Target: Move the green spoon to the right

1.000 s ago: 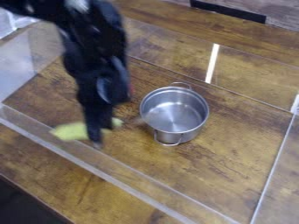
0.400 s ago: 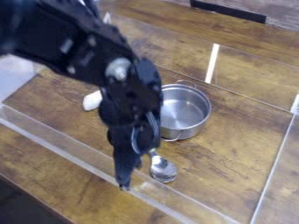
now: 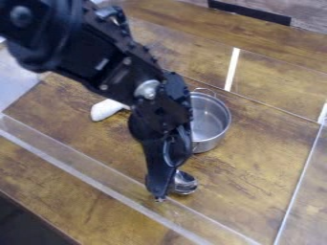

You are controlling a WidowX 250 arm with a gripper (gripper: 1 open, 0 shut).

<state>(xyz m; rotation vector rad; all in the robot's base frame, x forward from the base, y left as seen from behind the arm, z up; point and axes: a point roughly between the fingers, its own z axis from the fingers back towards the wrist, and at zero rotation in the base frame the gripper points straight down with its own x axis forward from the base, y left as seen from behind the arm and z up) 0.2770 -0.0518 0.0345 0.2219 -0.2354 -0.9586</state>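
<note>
Spoon job looks nearly done. Green spoon (image 3: 183, 182) down on bench (image 3: 255, 172), just in front of pot (image 3: 205, 121). Pincer (image 3: 163, 189) low beside it; cannot tell how wide.

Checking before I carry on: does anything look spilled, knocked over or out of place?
Nothing stands out. The steel pot stands upright and looks empty, the white toy lies behind the arm, and the spoon sits under the gripper, mostly hidden.
</note>
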